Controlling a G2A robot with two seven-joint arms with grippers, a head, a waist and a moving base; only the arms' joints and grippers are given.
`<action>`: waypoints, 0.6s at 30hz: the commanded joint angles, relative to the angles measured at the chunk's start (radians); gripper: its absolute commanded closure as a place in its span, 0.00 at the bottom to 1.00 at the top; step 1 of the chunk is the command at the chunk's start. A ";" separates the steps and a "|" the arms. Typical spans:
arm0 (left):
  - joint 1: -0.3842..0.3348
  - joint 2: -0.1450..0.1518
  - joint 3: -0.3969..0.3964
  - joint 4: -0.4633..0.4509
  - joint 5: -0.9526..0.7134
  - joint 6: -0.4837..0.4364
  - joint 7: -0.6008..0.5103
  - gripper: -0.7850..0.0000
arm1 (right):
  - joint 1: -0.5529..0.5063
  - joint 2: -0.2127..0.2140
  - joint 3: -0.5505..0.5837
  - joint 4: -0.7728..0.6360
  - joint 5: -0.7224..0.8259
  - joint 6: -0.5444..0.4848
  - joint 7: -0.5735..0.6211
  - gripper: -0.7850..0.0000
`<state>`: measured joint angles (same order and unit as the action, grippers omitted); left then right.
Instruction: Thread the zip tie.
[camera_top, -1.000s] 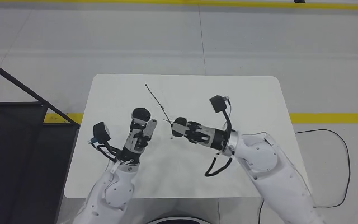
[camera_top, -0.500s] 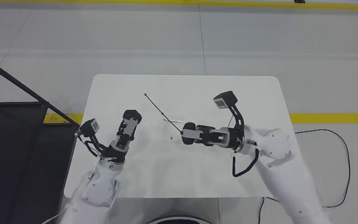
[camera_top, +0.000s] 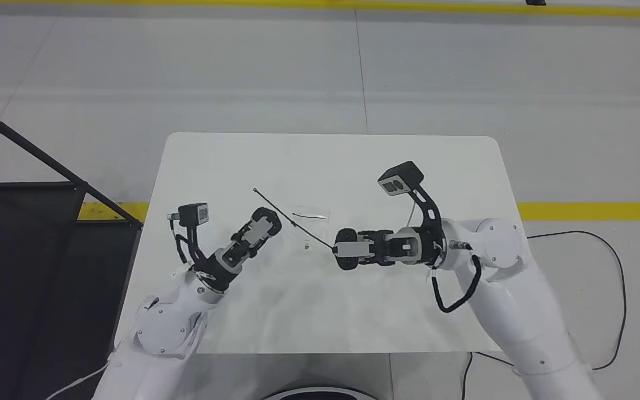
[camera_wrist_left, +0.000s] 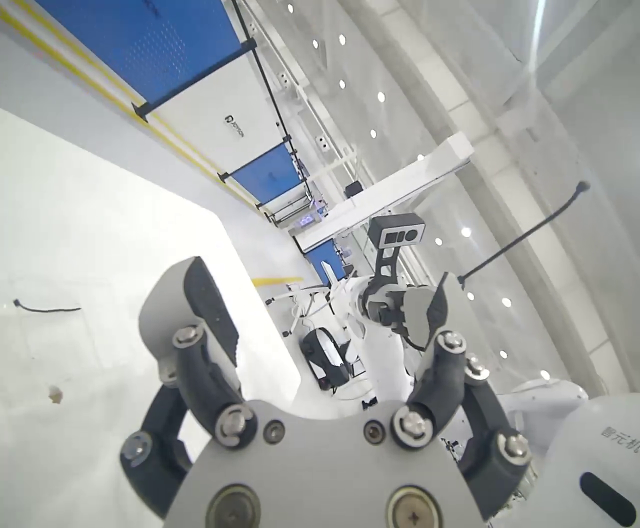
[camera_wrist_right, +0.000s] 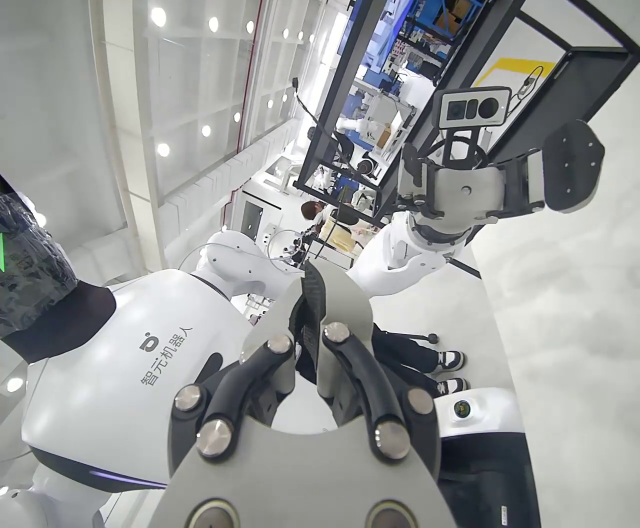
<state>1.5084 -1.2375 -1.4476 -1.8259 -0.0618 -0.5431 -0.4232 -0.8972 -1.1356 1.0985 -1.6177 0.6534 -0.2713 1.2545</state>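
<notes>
**A light, springy zip tie, held by one end**

The right gripper (camera_wrist_right: 311, 287) has its two fingers pressed together on one end of the black zip tie (camera_top: 294, 216), over the middle of the table (camera_top: 430, 170). From there the strap runs straight, raised off the table, toward the table's far left part. Its free end carries a small thicker knob, which I judge to be the locking head. The left gripper (camera_wrist_left: 322, 295) is spread wide and empty over the table's left half, near this free end but not touching it.

I judge the tie to be very light, narrow and smooth. It is stiff enough to keep its line when held by one end, but springy, so the free end will probably sway at a small push. It is not fragile, yet it may slip or twist between flat pads. The best second hold seems to be just behind the head, so that the opening stays steady.

A short black strip (camera_wrist_left: 47, 309) lies flat on the table. On the zip tie I see no label or writing. A white wall panel (camera_wrist_left: 220, 130) beyond the table bears a small printed mark, which I leave unread.
</notes>
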 joint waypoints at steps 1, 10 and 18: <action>0.000 0.000 0.000 0.000 0.000 0.000 -0.002 0.00 | 0.000 0.000 0.000 0.000 0.000 0.000 0.000 1.00; 0.027 -0.016 -0.002 -0.006 0.167 -0.159 0.268 0.00 | -0.030 -0.002 0.002 -0.030 0.032 0.007 -0.040 1.00; 0.026 -0.076 0.066 0.035 0.902 -0.156 1.030 0.00 | -0.015 -0.008 -0.007 -0.009 0.074 0.029 -0.020 1.00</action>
<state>1.5402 -1.3064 -1.3974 -1.8001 0.6845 -0.7317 0.4382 -0.9138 -1.1426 1.0929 -1.6292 0.7240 -0.2449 1.2326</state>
